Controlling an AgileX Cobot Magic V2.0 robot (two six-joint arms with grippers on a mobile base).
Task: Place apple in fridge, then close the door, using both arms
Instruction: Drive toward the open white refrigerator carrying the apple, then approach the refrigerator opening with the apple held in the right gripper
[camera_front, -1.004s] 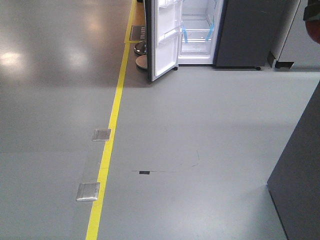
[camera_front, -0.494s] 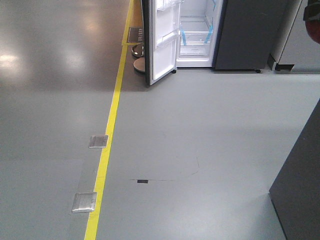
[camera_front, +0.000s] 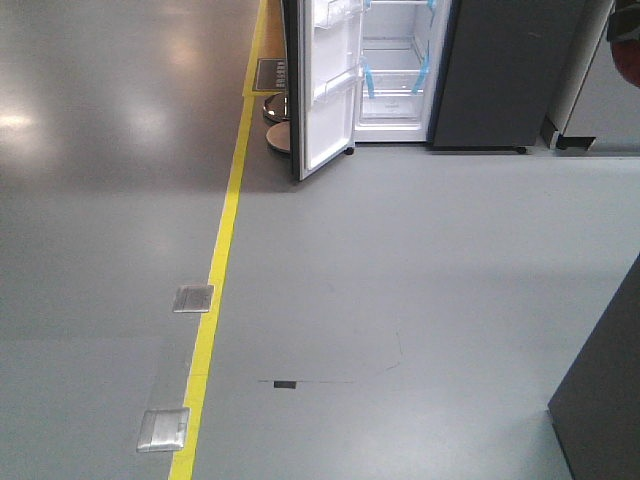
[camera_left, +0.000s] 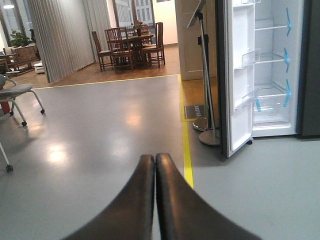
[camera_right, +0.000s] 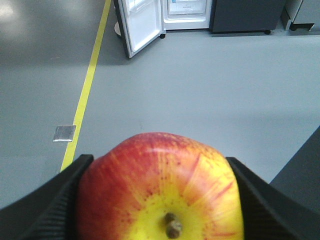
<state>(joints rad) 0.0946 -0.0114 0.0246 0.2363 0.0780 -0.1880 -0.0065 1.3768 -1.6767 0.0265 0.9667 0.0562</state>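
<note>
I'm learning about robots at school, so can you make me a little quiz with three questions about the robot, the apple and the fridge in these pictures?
1. True or false: the door of the fridge is shut.
2. Which gripper holds the apple?
3. The line painted on the floor is: A blue, B yellow, C red.

Key
1. False: the door stands wide open.
2. The right gripper, shut on the apple. The left gripper is shut with nothing in it.
3. B, yellow.
</note>
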